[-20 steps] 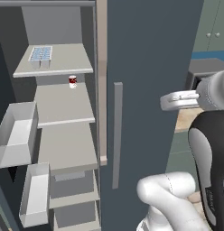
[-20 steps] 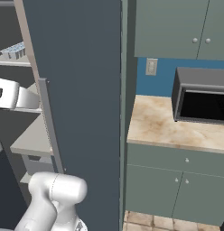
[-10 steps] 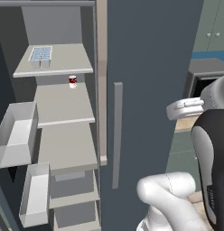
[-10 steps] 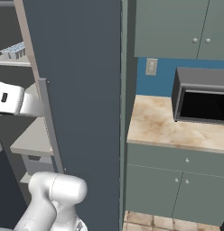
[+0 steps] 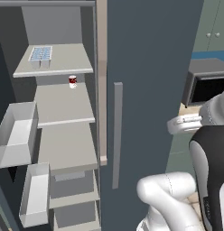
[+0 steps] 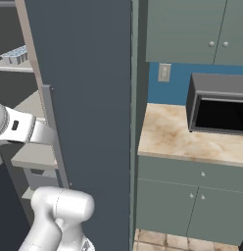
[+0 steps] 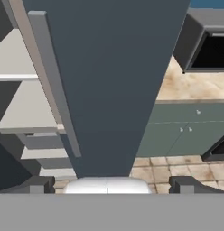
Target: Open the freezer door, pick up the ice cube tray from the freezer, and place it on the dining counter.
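Observation:
The freezer (image 5: 64,108) stands open, with pale shelves showing. The ice cube tray (image 5: 40,53), white-grey with pale blue cells, lies on the top shelf; in the right base view the tray (image 6: 14,53) peeks out at the far left. The freezer door (image 5: 2,94) is swung out at the left edge and carries pale bins (image 5: 16,135). My gripper (image 7: 109,184) is open and empty, facing the plain dark grey door (image 7: 118,81) well right of the freezer shelves. My white hand (image 5: 185,124) hangs in front of that door. The dining counter is out of view.
A small red-and-white can (image 5: 72,81) stands on the second shelf. The plain door has a grey bar handle (image 5: 117,135). A black microwave (image 6: 219,105) sits on a beige worktop (image 6: 182,142) above grey-green cabinets (image 6: 192,196) at the right.
My hand has come down in front of the plain door in both base views. The gripper has stayed open. The tray, can and doors have not moved.

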Robot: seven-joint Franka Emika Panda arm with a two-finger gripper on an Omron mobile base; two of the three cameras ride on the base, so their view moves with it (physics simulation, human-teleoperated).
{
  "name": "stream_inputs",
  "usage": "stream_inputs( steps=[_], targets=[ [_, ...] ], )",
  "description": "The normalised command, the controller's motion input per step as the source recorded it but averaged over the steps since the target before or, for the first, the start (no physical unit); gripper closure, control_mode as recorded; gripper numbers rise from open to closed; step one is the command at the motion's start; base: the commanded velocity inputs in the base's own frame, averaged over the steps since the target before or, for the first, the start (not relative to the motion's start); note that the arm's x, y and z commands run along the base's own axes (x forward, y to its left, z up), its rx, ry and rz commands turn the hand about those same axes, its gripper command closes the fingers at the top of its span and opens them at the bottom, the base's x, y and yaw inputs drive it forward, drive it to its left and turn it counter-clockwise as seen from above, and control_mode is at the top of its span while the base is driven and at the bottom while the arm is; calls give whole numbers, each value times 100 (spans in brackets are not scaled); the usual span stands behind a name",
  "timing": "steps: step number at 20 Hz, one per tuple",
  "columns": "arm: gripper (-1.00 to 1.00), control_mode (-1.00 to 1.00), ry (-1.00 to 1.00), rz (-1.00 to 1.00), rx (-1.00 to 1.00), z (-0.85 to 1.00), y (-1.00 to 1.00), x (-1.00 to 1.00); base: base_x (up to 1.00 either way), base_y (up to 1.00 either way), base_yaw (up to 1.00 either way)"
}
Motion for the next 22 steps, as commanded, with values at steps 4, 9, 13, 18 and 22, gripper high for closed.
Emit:
stream_inputs(
  steps=[4, 9, 13, 18, 22],
  targets=[
    [-100, -100, 0, 0, 0, -27, -6, 0, 0, 0, 0],
    [-100, -100, 4, 0, 0, 0, 0, 0, 0, 0, 0],
    [-100, -100, 5, 0, 0, 0, 0, 0, 0, 0, 0],
    [-100, -100, 5, 0, 0, 0, 0, 0, 0, 0, 0],
    [-100, -100, 5, 0, 0, 0, 0, 0, 0, 0, 0]
  ],
)
